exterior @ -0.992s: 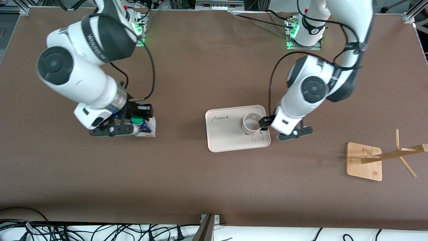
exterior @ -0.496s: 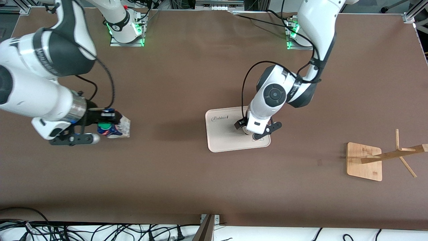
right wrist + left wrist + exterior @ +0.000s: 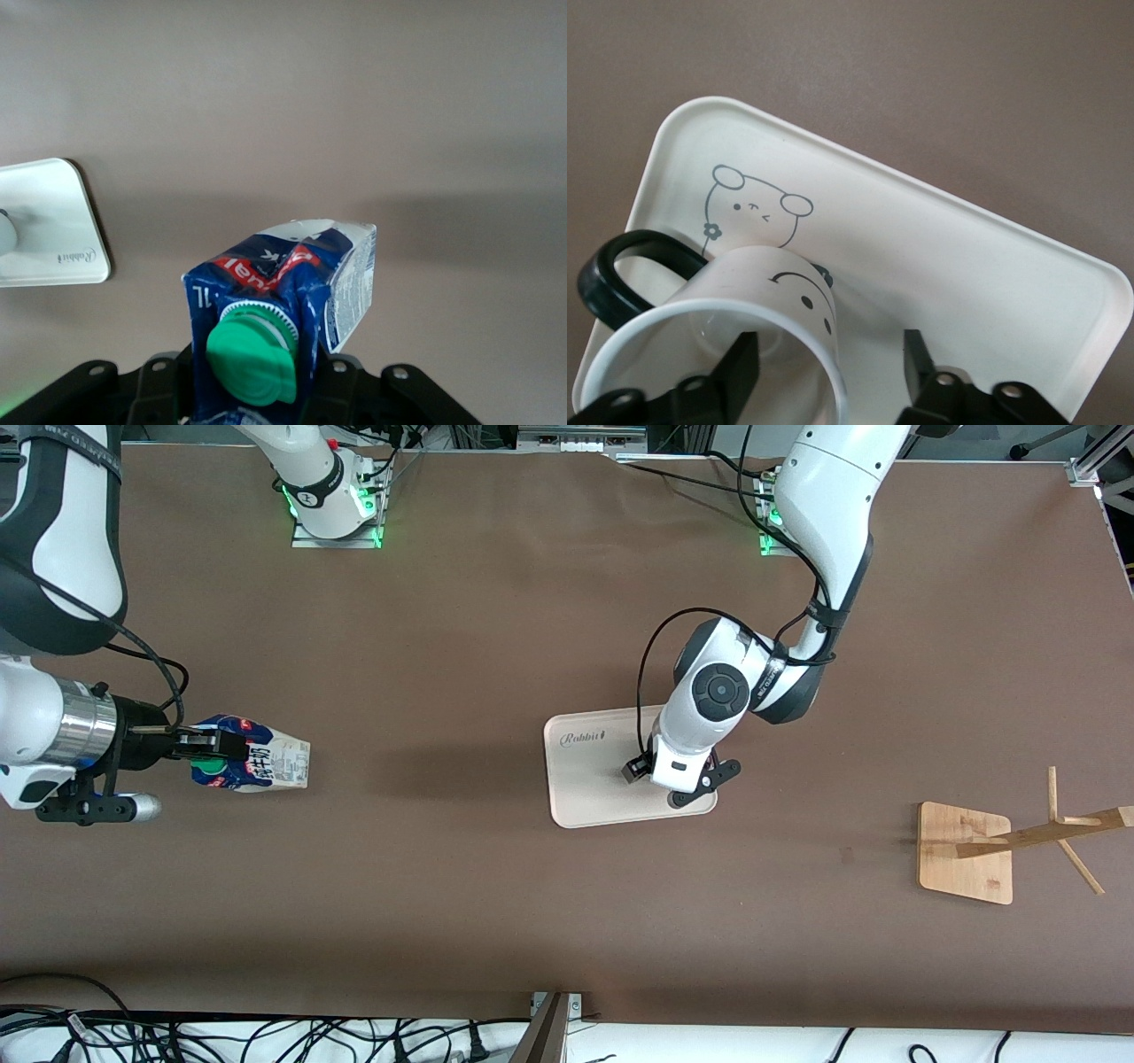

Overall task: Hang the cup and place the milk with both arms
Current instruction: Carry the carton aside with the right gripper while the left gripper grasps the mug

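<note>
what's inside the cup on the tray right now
One finger of the left gripper reaches into the cup, which stands on the tray; the other is outside it. No contents show. The finger covers part of the cup's bottom.

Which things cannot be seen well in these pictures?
- Front view: the cup is hidden under the left arm's wrist over the tray.
- Left wrist view: the left gripper has one finger inside the cup, its grip unclear.
- Right wrist view: the right gripper fingertips are hidden by the milk carton.
- Front view: the wooden cup rack is cut off by the edge.
</note>
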Tool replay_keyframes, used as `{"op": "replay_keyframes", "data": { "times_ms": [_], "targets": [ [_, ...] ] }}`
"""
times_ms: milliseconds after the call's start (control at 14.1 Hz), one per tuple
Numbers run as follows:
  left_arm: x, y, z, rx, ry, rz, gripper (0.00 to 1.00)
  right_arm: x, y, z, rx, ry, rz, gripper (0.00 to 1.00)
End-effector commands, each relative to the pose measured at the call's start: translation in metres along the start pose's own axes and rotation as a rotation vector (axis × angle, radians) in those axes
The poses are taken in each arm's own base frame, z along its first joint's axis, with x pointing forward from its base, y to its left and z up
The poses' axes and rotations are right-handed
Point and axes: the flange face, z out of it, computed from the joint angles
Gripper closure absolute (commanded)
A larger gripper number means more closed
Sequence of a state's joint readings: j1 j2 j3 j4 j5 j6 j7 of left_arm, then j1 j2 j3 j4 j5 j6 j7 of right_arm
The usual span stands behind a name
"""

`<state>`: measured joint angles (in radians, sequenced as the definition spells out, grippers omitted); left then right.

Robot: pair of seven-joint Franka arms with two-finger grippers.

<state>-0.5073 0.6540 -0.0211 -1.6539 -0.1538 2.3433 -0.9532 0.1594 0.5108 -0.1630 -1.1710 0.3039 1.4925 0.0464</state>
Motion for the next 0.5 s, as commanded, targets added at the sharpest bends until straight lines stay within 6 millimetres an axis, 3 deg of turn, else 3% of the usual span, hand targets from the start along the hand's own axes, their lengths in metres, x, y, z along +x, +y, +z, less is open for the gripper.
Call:
{"op": "replay_keyframes", "data": {
  "times_ms": [0,212,425],
  "targets": [
    [0.002,0.006,-0.014,-0.017,0.019,0.054,1.0,-0.005,0.022,0.016,0.058,-0.079,0.003,0.61],
    [0.007,0.005,-0.022,-0.019,0.033,0.058,1.0,-0.001,0.06,0.035,0.187,-0.112,0.047,0.61],
    [0.007,0.004,-0.022,-0.007,0.041,0.063,1.0,0.002,0.069,0.047,0.176,-0.095,0.041,0.61]
  ]
}}
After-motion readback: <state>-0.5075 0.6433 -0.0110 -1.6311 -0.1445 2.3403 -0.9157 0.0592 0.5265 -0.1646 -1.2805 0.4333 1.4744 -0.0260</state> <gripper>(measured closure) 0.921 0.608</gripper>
